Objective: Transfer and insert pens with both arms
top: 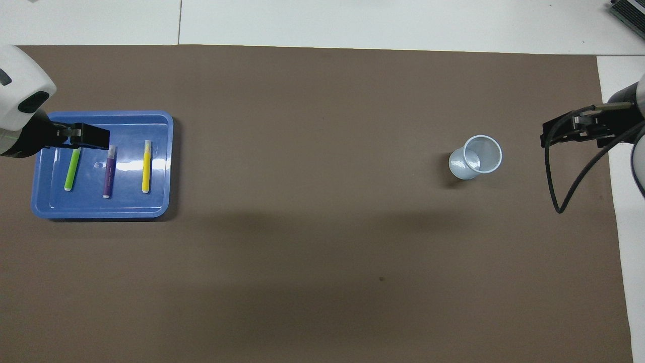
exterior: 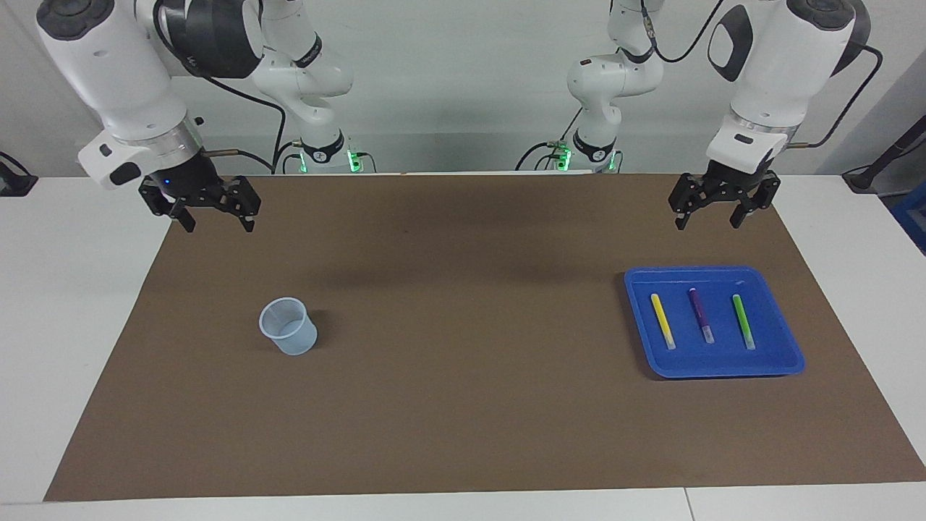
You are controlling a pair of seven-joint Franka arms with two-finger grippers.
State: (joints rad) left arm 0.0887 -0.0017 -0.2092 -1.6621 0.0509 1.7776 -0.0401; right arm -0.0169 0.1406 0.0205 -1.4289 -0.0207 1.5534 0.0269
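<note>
Three pens lie side by side in a blue tray (exterior: 787, 356) toward the left arm's end of the table: yellow (exterior: 663, 320), purple (exterior: 700, 315) and green (exterior: 743, 321). They also show in the overhead view: green (top: 72, 169), purple (top: 108, 172), yellow (top: 146, 166), in the tray (top: 101, 212). My left gripper (exterior: 709, 221) hangs open and empty in the air by the tray, touching nothing; the overhead view (top: 75, 137) shows it over the green pen's end. My right gripper (exterior: 217, 223) is open and empty, raised at the right arm's end (top: 574, 130).
A small clear plastic cup (exterior: 288, 325) stands upright on the brown mat (exterior: 463, 405) toward the right arm's end; it also shows in the overhead view (top: 476, 157). White table shows around the mat.
</note>
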